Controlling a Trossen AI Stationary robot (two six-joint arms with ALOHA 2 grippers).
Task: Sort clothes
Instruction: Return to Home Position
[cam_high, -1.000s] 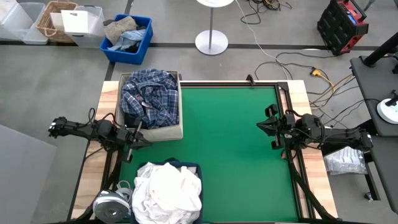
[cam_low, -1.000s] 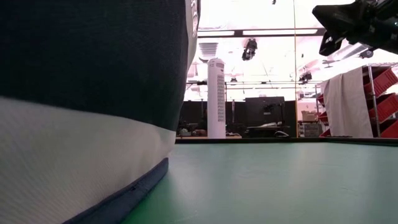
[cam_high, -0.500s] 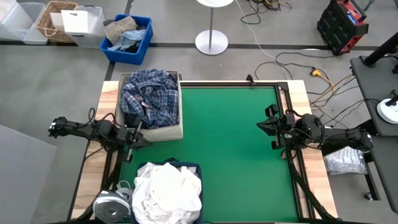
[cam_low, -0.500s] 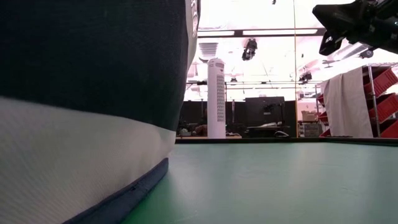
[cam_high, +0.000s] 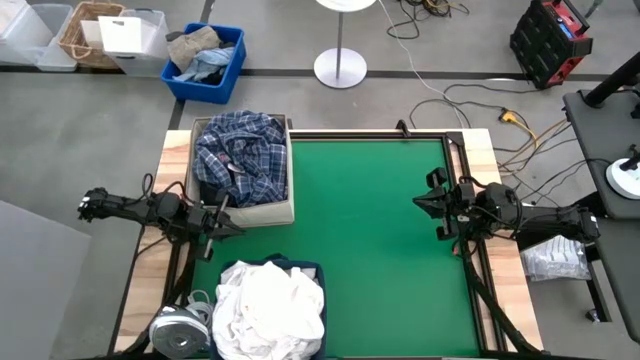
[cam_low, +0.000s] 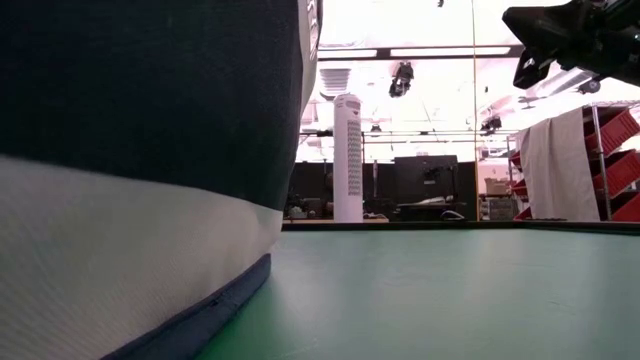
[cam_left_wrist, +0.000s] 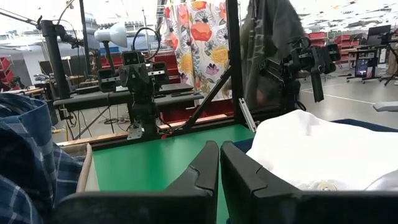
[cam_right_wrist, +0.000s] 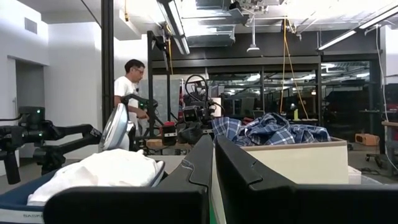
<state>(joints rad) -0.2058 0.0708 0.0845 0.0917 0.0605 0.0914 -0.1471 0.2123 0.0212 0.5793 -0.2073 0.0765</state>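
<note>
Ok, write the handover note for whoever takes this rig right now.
Left gripper: shut, empty, at the table's left edge by the white laundry organizer.
Right gripper: shut, empty, at the right edge.
Plaid shirt lies on top in the organizer; white clothes are heaped in the navy bin.
No garment lies on the green mat.
Sorting looks done; left: confirm both arms are home.

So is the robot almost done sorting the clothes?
Looks nearly finished. The plaid shirt lies on top in the pale bin, and the white clothes fill the navy bin. The left pincer and right pincer are both shut and empty, at the table's sides. No clothes lie loose on the green mat, so little seems left.
</note>
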